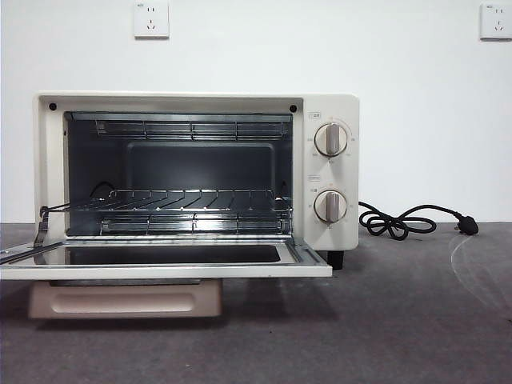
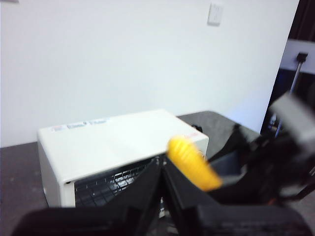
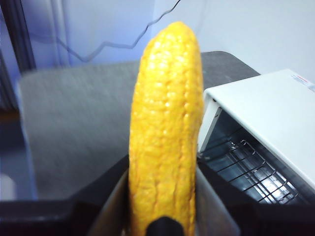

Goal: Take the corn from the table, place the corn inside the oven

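The right gripper (image 3: 165, 216) pinches the corn (image 3: 166, 132) between its two black jaws, the cob standing lengthwise up the middle of the right wrist frame, held in the air above the table (image 3: 74, 128). The oven (image 3: 275, 118) sits at the right of that frame, its wire rack (image 3: 246, 167) showing. In the left wrist frame the left gripper (image 2: 162, 182) has its jaws pressed together and holds nothing; the corn (image 2: 193, 163) appears right of centre, blurred, in the other arm's gripper. In the front frame the oven (image 1: 196, 172) stands centre left, its door (image 1: 160, 260) dropped open, rack (image 1: 192, 200) bare, cord (image 1: 408, 220) trailing right
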Action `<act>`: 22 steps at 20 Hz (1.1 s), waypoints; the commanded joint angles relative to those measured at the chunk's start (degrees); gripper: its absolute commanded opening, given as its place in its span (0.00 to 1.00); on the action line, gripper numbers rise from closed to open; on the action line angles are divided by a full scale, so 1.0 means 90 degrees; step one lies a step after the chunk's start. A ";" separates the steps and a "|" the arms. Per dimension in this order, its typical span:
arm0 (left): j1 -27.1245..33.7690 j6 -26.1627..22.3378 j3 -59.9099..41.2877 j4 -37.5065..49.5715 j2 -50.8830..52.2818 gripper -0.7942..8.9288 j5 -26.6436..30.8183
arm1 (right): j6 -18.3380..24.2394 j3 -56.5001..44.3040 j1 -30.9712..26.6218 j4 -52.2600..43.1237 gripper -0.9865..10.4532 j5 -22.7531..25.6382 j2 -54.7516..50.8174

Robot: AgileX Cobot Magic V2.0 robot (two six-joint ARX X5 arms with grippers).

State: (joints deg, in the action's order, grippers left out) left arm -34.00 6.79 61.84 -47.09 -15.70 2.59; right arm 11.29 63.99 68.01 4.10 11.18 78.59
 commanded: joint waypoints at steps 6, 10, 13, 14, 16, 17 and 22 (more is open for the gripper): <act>-0.0019 0.0226 -0.0015 -0.0362 0.0073 0.08 0.0027 | 0.2001 0.0007 0.0032 -0.0629 0.08 0.0787 0.1248; -0.0019 0.0226 -0.0015 -0.0549 0.0049 0.08 0.0046 | 0.3016 0.0007 0.0017 -0.0969 0.08 0.1498 0.1719; -0.0019 0.0231 -0.0015 -0.0573 0.0049 0.08 0.0046 | 0.3725 0.0010 -0.0087 -0.1185 0.08 0.1955 0.1979; -0.0019 0.0233 -0.0015 -0.0576 0.0049 0.08 0.0046 | 0.3842 0.0010 -0.0129 -0.1231 0.08 0.1982 0.2059; -0.0019 0.0245 -0.0015 -0.0576 0.0049 0.08 0.0046 | 0.3932 0.0010 -0.0245 -0.1316 0.08 0.2011 0.2212; -0.0019 0.0245 -0.0015 -0.0578 0.0049 0.08 0.0046 | 0.3934 0.0010 -0.0313 -0.1338 0.08 0.2067 0.2254; -0.0019 0.0245 -0.0015 -0.0617 0.0049 0.08 0.0046 | 0.3939 0.0010 -0.0695 -0.1462 0.08 0.2217 0.2414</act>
State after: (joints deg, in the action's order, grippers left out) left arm -34.00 8.64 61.82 -52.60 -15.38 2.83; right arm 46.15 63.99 62.04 -8.58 30.74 99.63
